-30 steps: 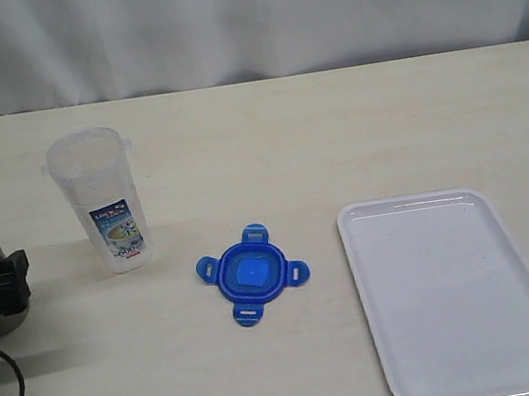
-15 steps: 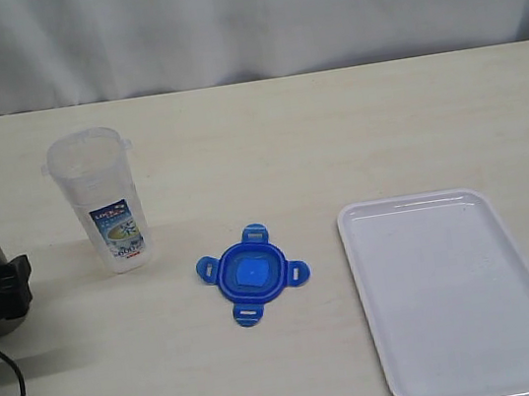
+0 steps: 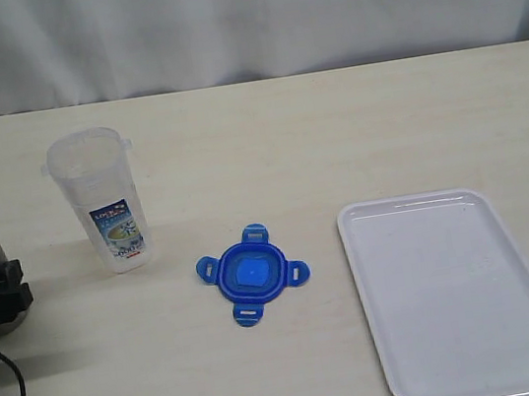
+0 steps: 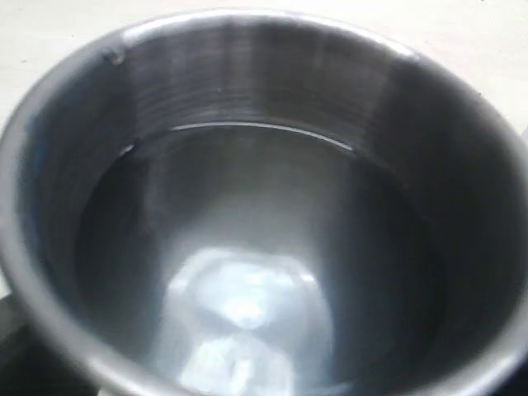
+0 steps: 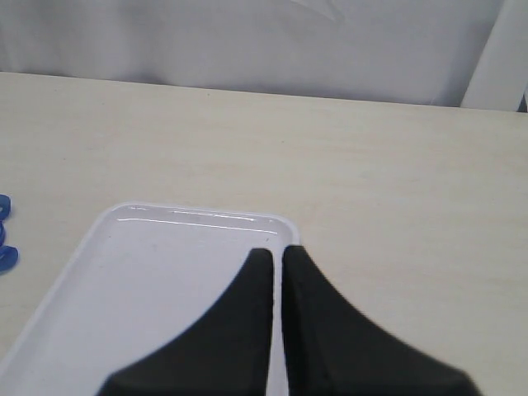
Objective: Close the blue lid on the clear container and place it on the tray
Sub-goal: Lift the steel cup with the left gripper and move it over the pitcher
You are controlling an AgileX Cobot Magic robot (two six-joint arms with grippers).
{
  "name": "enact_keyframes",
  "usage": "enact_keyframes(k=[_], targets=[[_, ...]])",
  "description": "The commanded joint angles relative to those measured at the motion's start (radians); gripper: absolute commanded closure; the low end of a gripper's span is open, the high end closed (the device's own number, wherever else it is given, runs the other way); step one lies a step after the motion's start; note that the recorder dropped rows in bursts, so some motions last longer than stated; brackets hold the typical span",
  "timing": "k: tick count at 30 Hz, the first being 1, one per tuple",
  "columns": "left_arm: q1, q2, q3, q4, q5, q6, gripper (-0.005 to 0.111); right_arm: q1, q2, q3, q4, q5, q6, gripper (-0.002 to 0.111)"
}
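Three items are found well apart: the tall clear plastic container [image 3: 101, 201] upright, the small blue plastic lid [image 3: 252, 274] flat, the white rectangular tray [image 3: 460, 308] nearest the right edge. The right gripper [image 5: 274, 252] is pressed together; the left gripper [image 3: 1, 285] is spread most of the way open.
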Motion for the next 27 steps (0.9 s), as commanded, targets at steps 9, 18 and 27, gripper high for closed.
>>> enact_keyframes(k=[9, 18, 27], targets=[[0.001, 0.001, -0.005, 0.102, -0.041, -0.060, 0.107, 0.001, -0.005, 0.002, -0.003, 0.001, -0.003, 0.104], [0.001, -0.001, -0.005, 0.130, -0.071, -0.060, 0.107, 0.001, -0.005, 0.002, -0.003, 0.001, -0.003, 0.104], [0.001, -0.106, -0.055, 0.132, 0.057, -0.005, 0.107, 0.001, -0.005, 0.002, -0.003, 0.001, -0.003, 0.104]])
